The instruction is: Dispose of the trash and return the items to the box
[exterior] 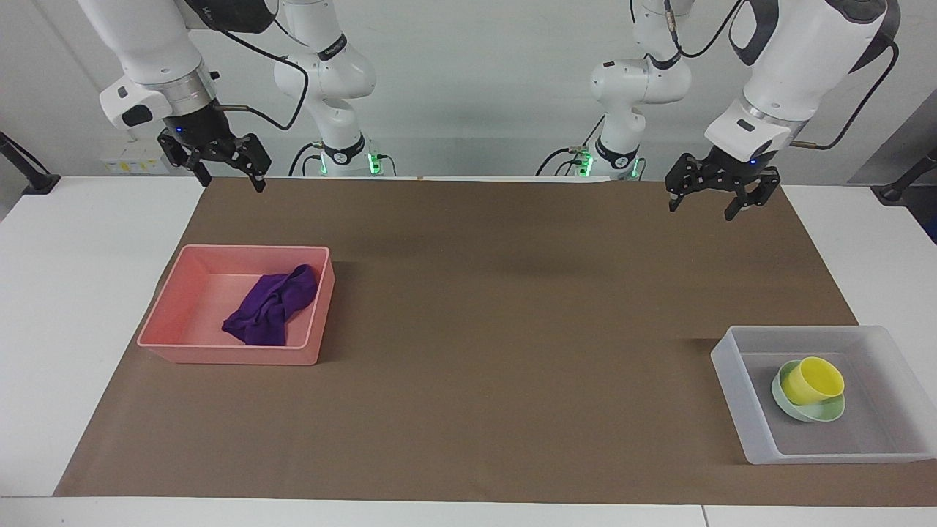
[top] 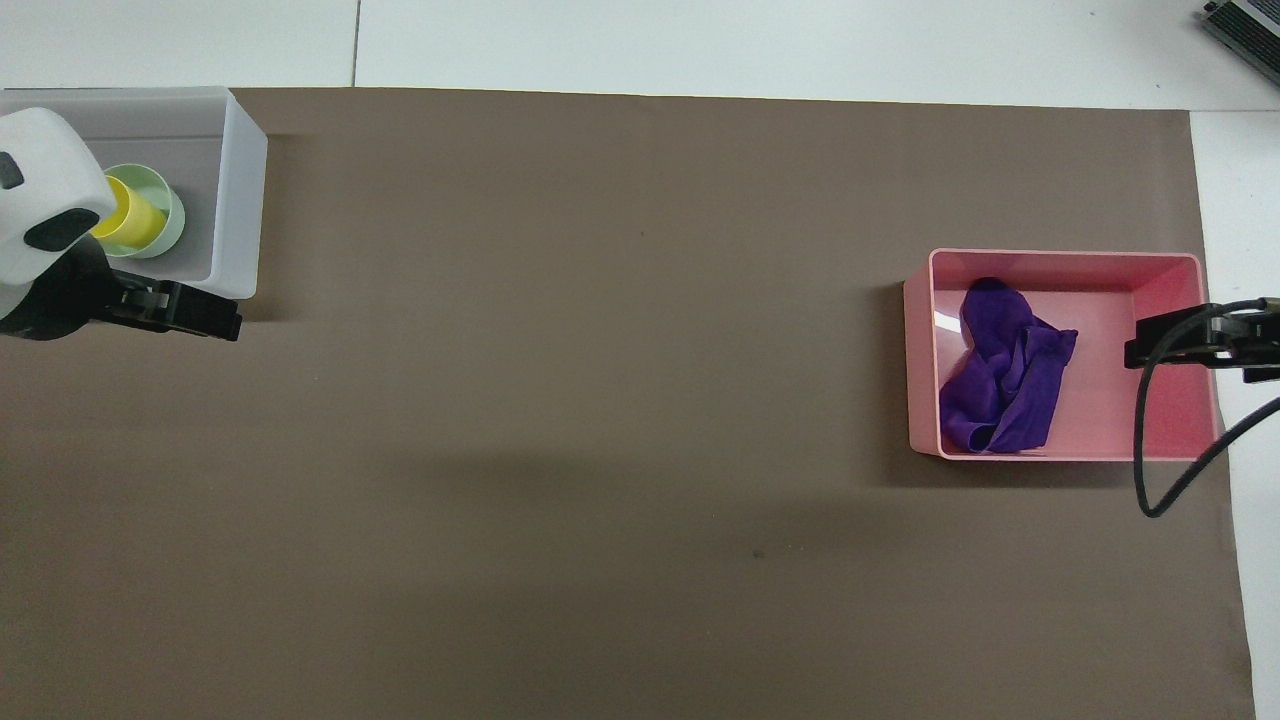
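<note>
At lower right of the facing view, cup (exterior: 812, 380) and bowl (exterior: 805, 406) sit boxed (exterior: 732, 380), rag (exterior: 271, 307) binned (exterior: 172, 315), so we judge nothing remains; both tools, left (exterior: 708, 201) and right (exterior: 225, 172), hang spread and empty.

Two trays: one pink tray (exterior: 183, 333), one whitish box (exterior: 739, 410). One purple rag (exterior: 271, 307), one yellow cup (exterior: 812, 380), one mint bowl (exterior: 809, 413), two arms.

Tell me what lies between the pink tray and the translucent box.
Nothing but bare brown mat. The facing view shows the stretch from the pink tray to the translucent box holding no objects, and the overhead view agrees.
</note>
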